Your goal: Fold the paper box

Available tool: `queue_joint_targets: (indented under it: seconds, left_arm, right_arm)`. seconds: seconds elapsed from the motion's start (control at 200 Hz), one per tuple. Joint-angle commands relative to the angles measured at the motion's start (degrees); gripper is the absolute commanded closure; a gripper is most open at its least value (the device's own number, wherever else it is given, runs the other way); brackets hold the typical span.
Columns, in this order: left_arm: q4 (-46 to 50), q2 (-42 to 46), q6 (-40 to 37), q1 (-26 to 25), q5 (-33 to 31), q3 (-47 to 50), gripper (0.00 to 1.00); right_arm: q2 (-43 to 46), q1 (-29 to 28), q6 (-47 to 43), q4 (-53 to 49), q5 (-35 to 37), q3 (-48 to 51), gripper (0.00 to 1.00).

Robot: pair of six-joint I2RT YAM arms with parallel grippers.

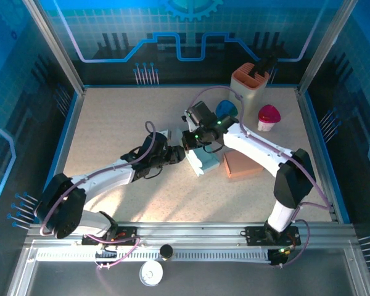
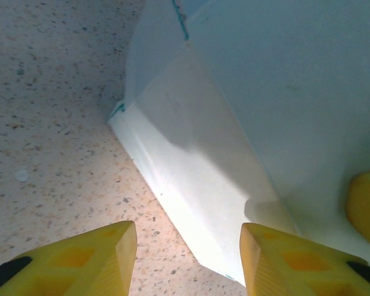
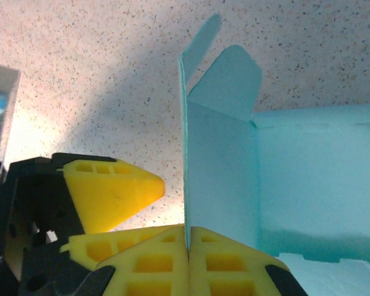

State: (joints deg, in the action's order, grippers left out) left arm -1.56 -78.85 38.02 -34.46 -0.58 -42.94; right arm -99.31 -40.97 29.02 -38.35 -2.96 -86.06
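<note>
Centrally on the speckled counter lies the paper box, pale blue, partly erected, with both arms converging on it. Right gripper: jaws together, clamped on the lower edge of one thin upright panel of the paper box; that panel stands vertical, two rounded flaps rise from its top, and the open interior of the box lies to its right. Left gripper: jaws apart, nothing clamped; the counter shows between them and a white lower corner of the paper box reaches down into the gap, contact not determinable. From overhead the left gripper and right gripper sit just beside each other at the box's left end. An orange block lies just right of the box; a pink-topped cup stands well apart at the rear right
</note>
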Motion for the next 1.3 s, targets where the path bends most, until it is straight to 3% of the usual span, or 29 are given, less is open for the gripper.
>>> queue_joint_targets:
  seconds: [0.0, 0.29, 0.435, 0.635, 0.975, 1.14, 1.296]
  left_arm:
    - [4.4, 4.7, -2.6, -0.3, -3.4, -1.1, 0.48]
    - [12.3, 14.0, -5.9, -0.3, -7.8, 0.9, 0.46]
    - [15.2, 17.2, -8.7, -1.0, -6.3, 2.4, 0.47]
    - [18.0, 19.5, -15.2, -6.0, -7.9, 4.2, 0.47]
    - [6.4, 17.5, -24.7, -18.3, -20.3, 9.4, 0.38]
    - [6.0, 12.6, -25.9, -19.1, -25.7, 6.0, 0.37]
    - [8.0, 7.7, -25.9, -19.1, -30.5, 1.4, 0.42]
  right_arm:
    - [2.7, -0.7, 8.4, 4.4, 2.6, 3.4, 1.0]
    - [7.9, -0.7, 35.2, 9.7, 12.5, 9.4, 1.0]
    - [5.8, -1.0, 50.6, 1.4, 18.1, 5.7, 1.0]
    - [1.8, -2.1, 62.2, -9.3, 25.2, -0.9, 1.0]
    - [-2.3, -2.3, 65.1, -14.5, 27.1, -7.1, 1.0]
    - [-1.5, -2.4, 64.7, -14.1, 27.6, -6.4, 1.0]
    - [-1.2, -2.4, 64.0, -13.5, 27.7, -6.1, 1.0]
